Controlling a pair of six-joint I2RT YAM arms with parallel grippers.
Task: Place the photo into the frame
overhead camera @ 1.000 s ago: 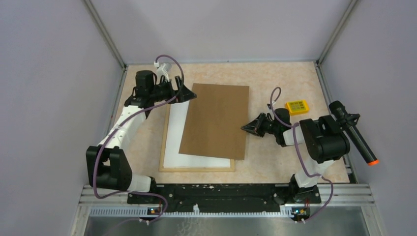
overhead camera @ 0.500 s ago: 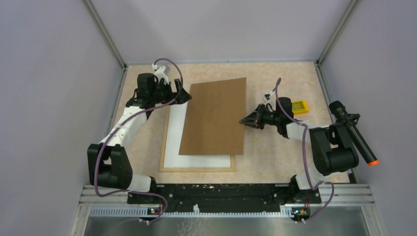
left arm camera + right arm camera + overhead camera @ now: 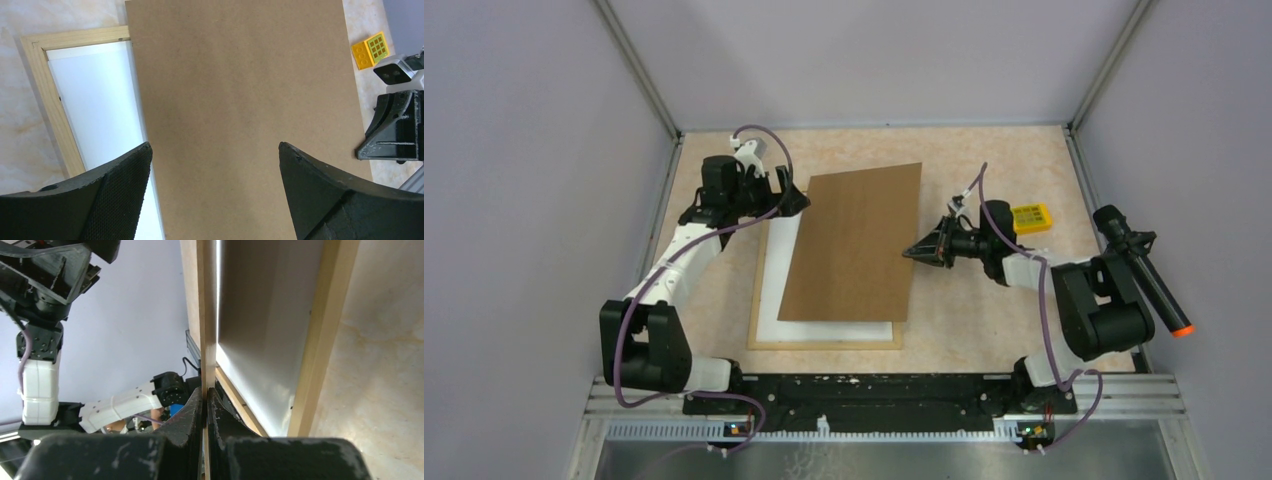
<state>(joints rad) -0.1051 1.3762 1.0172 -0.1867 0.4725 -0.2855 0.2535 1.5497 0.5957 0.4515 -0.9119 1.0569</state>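
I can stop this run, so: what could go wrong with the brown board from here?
1. The right end effector pinches only the thin right edge of the brown board, so it may slip or swing.
2. The board lies skewed across the frame, its far end past the rim; lowered so, it would likely rest on the wood.
3. The left end effector stands open at the far-left corner, gripping nothing: no backup.
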